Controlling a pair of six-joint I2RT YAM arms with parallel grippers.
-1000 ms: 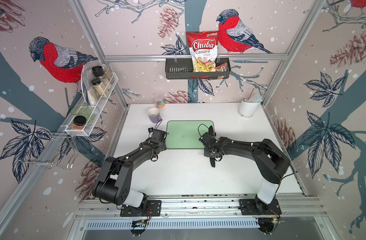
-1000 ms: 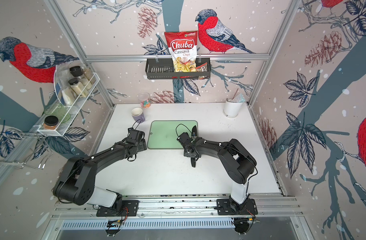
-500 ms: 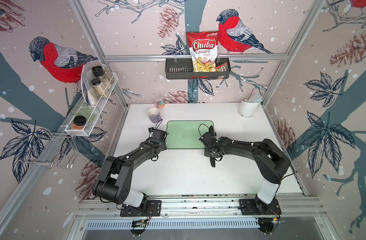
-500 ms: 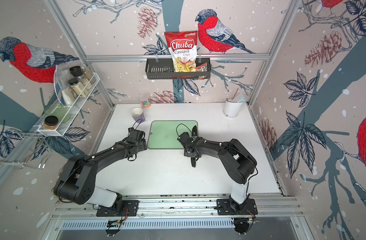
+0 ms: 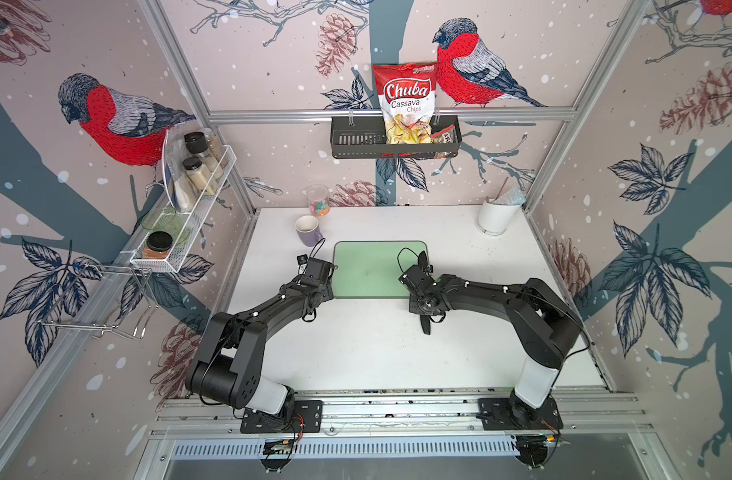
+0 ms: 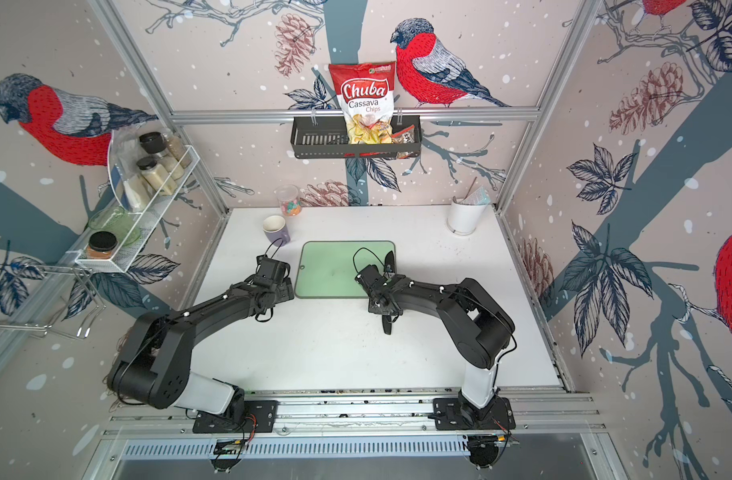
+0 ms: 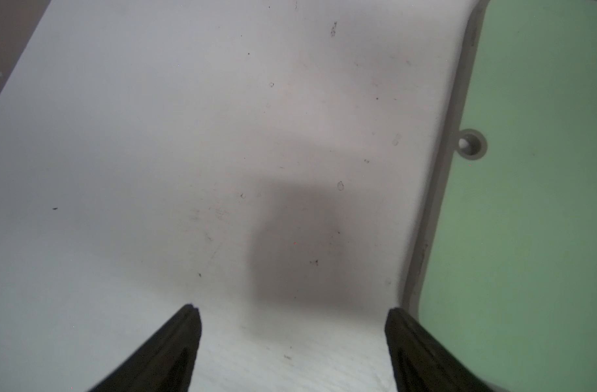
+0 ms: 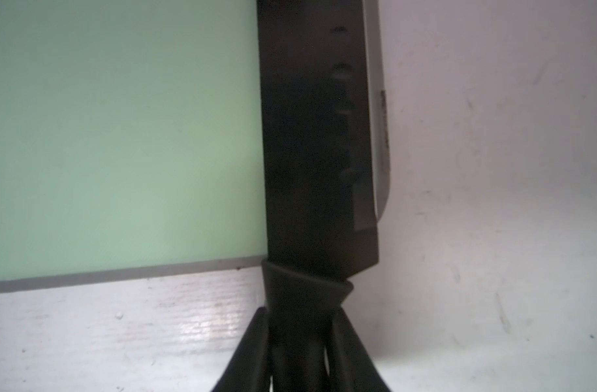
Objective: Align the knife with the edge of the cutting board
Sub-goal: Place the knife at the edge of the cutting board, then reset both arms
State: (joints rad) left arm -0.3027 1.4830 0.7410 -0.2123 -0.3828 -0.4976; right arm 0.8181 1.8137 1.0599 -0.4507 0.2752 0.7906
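White tabletop [image 5: 356, 353] inside a cell walled with bullfinch-and-pinecone wallpaper. A purple mug [image 5: 308, 230] and a white pot [image 5: 495, 218] stand near the far edge. The pale-green cutting board [image 5: 368, 266] lies flat at the table's middle, long sides running left to right.

Compared with the frames a second earlier, nothing visibly shifts in both top views. Both arms, the board and the knife [image 5: 425, 326] keep the same places.

The right gripper [image 8: 298, 315] is clenched on the knife's handle just near of the board's near rim, one finger on each side of it. In the right wrist view the black blade [image 8: 317, 152] runs along the board's [image 8: 120, 135] right short edge, parallel to it. A thin strip of grey rim shows beyond the blade. The tip points far [image 6: 390, 259]; the handle end juts out near of the board, over bare table [image 6: 387, 326]. Whether the blade rests on the board or hangs just above it cannot be told.

The left gripper [image 7: 292, 310] stands spread wide and grasps nothing. It hovers over bare table just left of the board's left short edge [image 7: 527, 203], with its right finger close to the grey rim. The board's small hole [image 7: 470, 146] lies farther along that edge.
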